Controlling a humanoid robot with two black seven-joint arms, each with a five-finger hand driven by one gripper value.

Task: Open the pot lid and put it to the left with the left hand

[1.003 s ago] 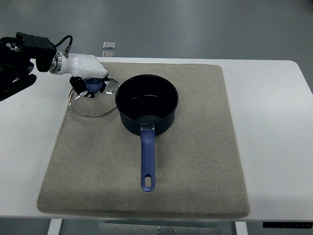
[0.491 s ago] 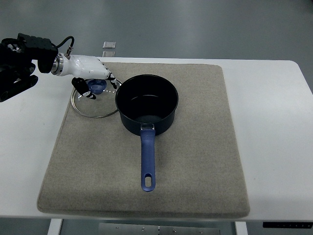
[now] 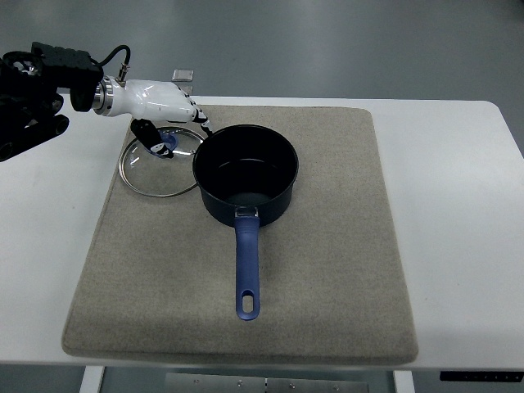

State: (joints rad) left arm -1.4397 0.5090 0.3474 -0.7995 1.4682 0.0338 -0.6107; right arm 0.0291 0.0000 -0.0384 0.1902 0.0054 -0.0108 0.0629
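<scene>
A dark blue pot [image 3: 246, 174] with a long blue handle [image 3: 247, 268] stands uncovered on the grey mat [image 3: 327, 270]. Its glass lid [image 3: 160, 166] lies flat on the mat just left of the pot, its rim close to the pot's wall, with the blue knob [image 3: 167, 148] showing. My left hand [image 3: 173, 124], white with dark fingertips, hovers over the lid's far edge. Its fingers are spread and hold nothing. The left arm comes in from the upper left. The right arm does not show.
The mat lies on a white table [image 3: 467, 213]. A small grey block [image 3: 183, 75] sits at the table's far edge, just behind my left hand. The table's left edge lies beyond the lid.
My left hand has let go of the lid's knob, spread its fingers and risen up and back to the right. The lid stays flat on the mat.
</scene>
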